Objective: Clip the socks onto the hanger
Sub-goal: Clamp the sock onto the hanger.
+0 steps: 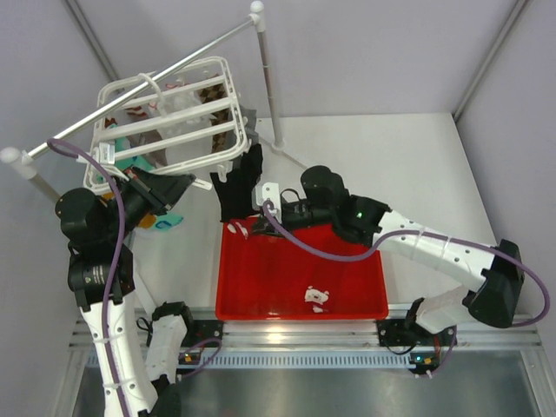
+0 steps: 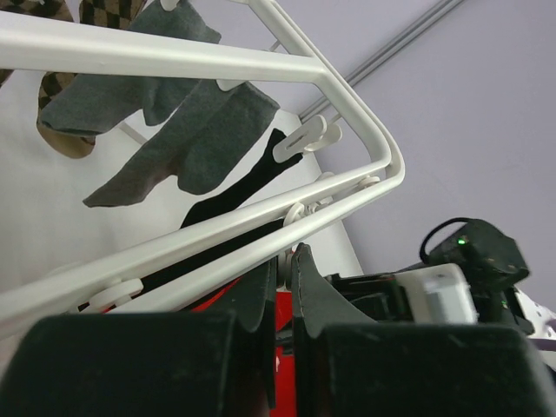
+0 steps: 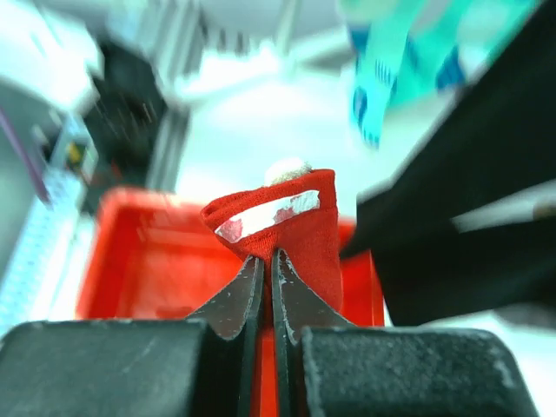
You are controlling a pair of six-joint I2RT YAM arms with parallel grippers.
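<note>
We see the right gripper point(image 3: 271, 256) clamped on a dark red sock point(image 3: 291, 230). Its jaws are pressed together on a fold of the fabric, and the rest of the sock stands up just past the fingertips, with a pale strip showing along its top edge. Behind and below the gripper lies the red tray point(image 3: 130, 252). Just to the right of the fingers, close beside the red sock, hangs the black sock point(image 3: 469, 226). Above that and farther off is a blurred teal patterned sock point(image 3: 408, 69). From overhead we find this gripper at the far edge of the tray, right under the black sock's lower end.

The left gripper point(image 2: 285, 256) has its jaws drawn nearly together, and we see a white clip of the hanger between them. The corner of the white hanger point(image 2: 174, 52) sits directly ahead of the fingertips and very close. Beyond that rail the black sock dangles from a white clip point(image 2: 304, 139), and two grey socks point(image 2: 191, 148) hang farther up and to the left of the gripper.
</note>
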